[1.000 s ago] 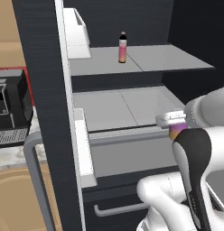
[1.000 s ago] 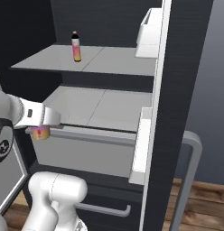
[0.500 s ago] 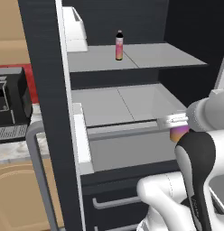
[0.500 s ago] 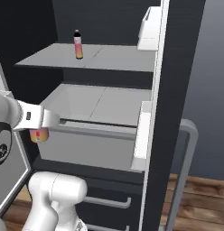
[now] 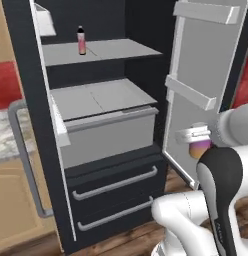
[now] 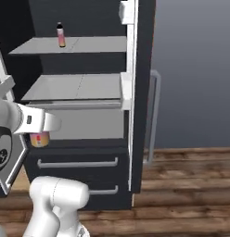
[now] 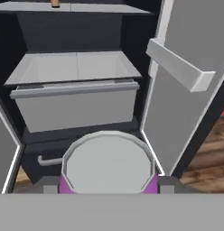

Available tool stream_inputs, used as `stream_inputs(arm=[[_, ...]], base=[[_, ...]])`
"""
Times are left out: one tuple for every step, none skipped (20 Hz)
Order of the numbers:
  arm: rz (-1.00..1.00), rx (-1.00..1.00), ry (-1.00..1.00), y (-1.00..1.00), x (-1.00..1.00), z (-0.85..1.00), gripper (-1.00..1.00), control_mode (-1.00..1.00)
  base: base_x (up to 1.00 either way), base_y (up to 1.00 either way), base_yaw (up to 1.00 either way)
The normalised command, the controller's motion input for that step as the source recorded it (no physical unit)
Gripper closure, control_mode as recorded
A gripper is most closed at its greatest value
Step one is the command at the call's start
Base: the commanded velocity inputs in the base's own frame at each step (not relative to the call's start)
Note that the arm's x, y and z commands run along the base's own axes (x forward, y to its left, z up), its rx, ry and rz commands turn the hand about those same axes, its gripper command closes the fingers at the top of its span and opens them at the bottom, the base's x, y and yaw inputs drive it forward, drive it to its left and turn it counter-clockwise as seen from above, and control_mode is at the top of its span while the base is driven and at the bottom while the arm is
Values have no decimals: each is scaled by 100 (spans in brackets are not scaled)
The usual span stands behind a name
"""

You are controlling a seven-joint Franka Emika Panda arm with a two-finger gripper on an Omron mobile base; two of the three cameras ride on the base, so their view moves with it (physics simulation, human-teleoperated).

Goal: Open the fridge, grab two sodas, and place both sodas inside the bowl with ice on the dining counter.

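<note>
- The claw [image 5: 200, 141] is clamped on the soda can [image 5: 200, 148], which hangs below it at about 4 o'clock of the left base view, in front of the open fridge [image 5: 103, 120].
- Risk: the grip looks to sit high on the can, so a fast swing toward the dining counter could let it slip.
- Risk: the right door [image 5: 208, 75] stands just beside the claw, at 12 o'clock of it; a wide turn could clip it.
- The bottle [image 5: 81, 41] stands on the upper shelf [image 5: 113, 50], at 11 o'clock.
- The forearm lies roughly level, claw pointing forward.
</note>
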Motion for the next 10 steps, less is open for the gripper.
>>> stream_inputs(arm=[[0, 0, 0, 0, 0, 0, 100, 100], [0, 0, 0, 0, 0, 0, 100, 100], [0, 0, 0, 0, 0, 0, 100, 100], [0, 0, 0, 0, 0, 0, 100, 100], [0, 0, 0, 0, 0, 0, 100, 100], [0, 0, 0, 0, 0, 0, 100, 100], [0, 0, 0, 0, 0, 0, 100, 100], [0, 0, 0, 0, 0, 0, 100, 100], [0, 0, 0, 0, 0, 0, 100, 100], [0, 0, 0, 0, 0, 0, 100, 100]], base=[[-73, 8, -54], [-72, 7, -55], [-66, 0, -56], [-63, 0, -56], [-61, 0, -56], [-59, 0, -56], [-57, 0, -56], [-54, 0, -56], [-47, 0, -56], [-41, -10, -54]])
